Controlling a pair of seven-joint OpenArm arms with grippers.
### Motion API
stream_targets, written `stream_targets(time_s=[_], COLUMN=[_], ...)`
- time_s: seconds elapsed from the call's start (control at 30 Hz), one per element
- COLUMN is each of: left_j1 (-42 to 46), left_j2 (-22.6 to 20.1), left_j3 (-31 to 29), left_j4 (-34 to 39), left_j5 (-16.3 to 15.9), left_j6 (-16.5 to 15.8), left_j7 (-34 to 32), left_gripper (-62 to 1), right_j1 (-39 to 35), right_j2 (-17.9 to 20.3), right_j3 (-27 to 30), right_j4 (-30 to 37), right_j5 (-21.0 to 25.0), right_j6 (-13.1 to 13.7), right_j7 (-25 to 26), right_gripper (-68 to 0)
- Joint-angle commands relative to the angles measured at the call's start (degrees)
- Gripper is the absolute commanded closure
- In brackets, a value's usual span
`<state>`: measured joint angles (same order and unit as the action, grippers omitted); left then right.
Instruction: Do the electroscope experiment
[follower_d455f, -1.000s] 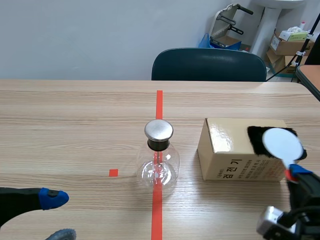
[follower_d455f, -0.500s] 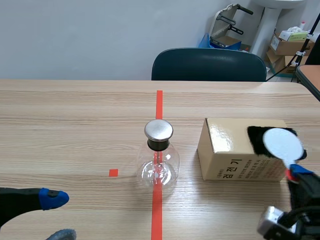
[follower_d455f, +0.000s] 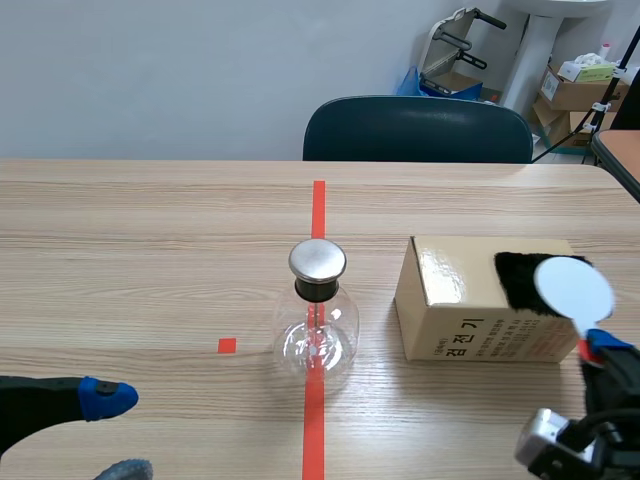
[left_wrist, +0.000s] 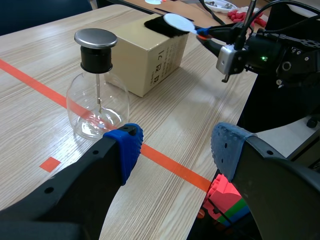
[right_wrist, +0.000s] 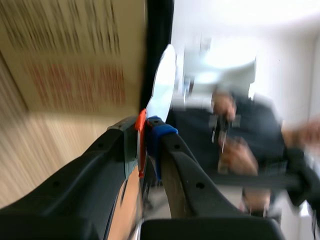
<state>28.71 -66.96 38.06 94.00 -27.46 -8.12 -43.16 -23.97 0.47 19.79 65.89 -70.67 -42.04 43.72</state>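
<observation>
Now, scene view, electroscope (follower_d455f: 317, 320): a glass flask with a metal disc cap, upright at the centre of the frame on the red tape line.
Scene view, cardboard box (follower_d455f: 455, 305): right of centre, near the electroscope but apart from it; a black cloth (follower_d455f: 512, 283) lies on its top at the right.
Scene view, right gripper (follower_d455f: 598, 350): lower right corner, clamped on the red handle of the white paddle (follower_d455f: 573, 288), whose disc stands in front of the black cloth (touching or not, I cannot tell).
Scene view, left gripper (follower_d455f: 115, 433): lower left corner, fingers spread, holding nothing.
Left wrist view, left gripper (left_wrist: 175, 150): fingers wide apart with nothing between them; the electroscope (left_wrist: 97, 100) stands just ahead of the blue-padded finger, the cardboard box (left_wrist: 145, 55) beyond it, and the white paddle (left_wrist: 179, 22) sits over the black cloth (left_wrist: 157, 26).
Right wrist view, right gripper (right_wrist: 145, 132): pads pressed on the white paddle (right_wrist: 162, 82) at its red handle; the disc rises edge-on ahead, beside the black cloth (right_wrist: 159, 30) and cardboard box (right_wrist: 75, 55).
</observation>
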Motion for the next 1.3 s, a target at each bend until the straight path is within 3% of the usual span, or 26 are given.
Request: stream_targets(time_s=[0.0, 0.07, 0.13, 0.27, 0.33, 0.4, 0.53, 0.6, 0.67, 0.8, 0.87, 0.93, 1.07, 1.13, 1.2, 1.27], left_j1=[-0.13, -0.13, -0.13, -0.15, -0.13, -0.13, -0.13, -0.13, -0.13, -0.13, -0.13, -0.13, -0.13, -0.13, -0.13, -0.13], left_j2=[0.42, 0.42, 0.42, 0.42, 0.42, 0.42, 0.42, 0.42, 0.42, 0.42, 0.42, 0.42, 0.42, 0.42, 0.42, 0.42], left_j3=[-0.26, -0.26, -0.26, -0.26, -0.26, -0.26, -0.26, -0.26, -0.26, -0.26, -0.26, -0.26, -0.26, -0.26, -0.26, -0.26], left_j4=[0.59, 0.59, 0.59, 0.59, 0.59, 0.59, 0.59, 0.59, 0.59, 0.59, 0.59, 0.59, 0.59, 0.59, 0.59, 0.59], left_j5=[0.09, 0.07, 0.07, 0.04, 0.04, 0.04, 0.04, 0.04, 0.04, 0.04, 0.04, 0.04, 0.04, 0.04, 0.04, 0.04], left_j6=[-0.11, -0.11, -0.11, -0.09, -0.09, -0.09, -0.09, -0.09, -0.09, -0.09, -0.09, -0.09, -0.09, -0.09, -0.09, -0.09], left_j7=[-0.81, -0.81, -0.81, -0.81, -0.79, -0.76, -0.79, -0.79, -0.76, -0.72, -0.72, -0.76, -0.7, -0.76, -0.76, -0.76], left_gripper=[-33.2, -33.2, -33.2, -33.2, -33.2, -33.2, -33.2, -33.2, -33.2, -33.2, -33.2, -33.2, -33.2, -33.2, -33.2, -33.2], right_j1=[0.15, 0.13, -0.09, -0.17, -0.15, -0.02, -0.02, -0.02, -0.09, -0.17, -0.17, -0.04, -0.02, -0.02, -0.17, -0.2], right_j2=[0.17, 0.15, 0.13, 0.0, 0.0, 0.09, 0.15, 0.09, -0.2, -0.7, -0.63, -0.44, 0.0, -0.09, -0.39, -0.83], right_j3=[0.13, 0.13, 0.13, 0.24, 0.24, 0.24, 0.2, 0.13, 0.15, 0.2, 0.2, 0.2, 0.17, 0.17, 0.17, 0.17], right_j4=[0.31, 0.31, 0.31, 0.31, 0.31, 0.31, 0.31, 0.31, 0.31, 0.31, 0.31, 0.31, 0.31, 0.31, 0.31, 0.31], right_j5=[-0.04, 0.0, 0.44, 0.44, 0.39, 0.35, 0.33, 0.37, 0.46, 0.57, 0.46, 0.37, 0.37, 0.39, 0.59, 0.59], right_j6=[-2.82, -2.82, -2.82, -2.82, -2.82, -2.82, -2.82, -2.82, -2.82, -2.82, -2.82, -2.82, -2.82, -2.82, -2.82, -2.82], right_j7=[4.76, 8.55, 6.97, -7.78, -12.28, -10.91, 3.1, 7.3, 5.64, -9.49, -13.27, -11.72, 3.45, 7.32, 5.53, -1.2], right_gripper=[-0.4, -0.4, -0.4, -0.4, -0.4, -0.4, -0.4, -0.4, -0.4, -0.4, -0.4, -0.4, -0.4, -0.4, -0.4, -0.4])
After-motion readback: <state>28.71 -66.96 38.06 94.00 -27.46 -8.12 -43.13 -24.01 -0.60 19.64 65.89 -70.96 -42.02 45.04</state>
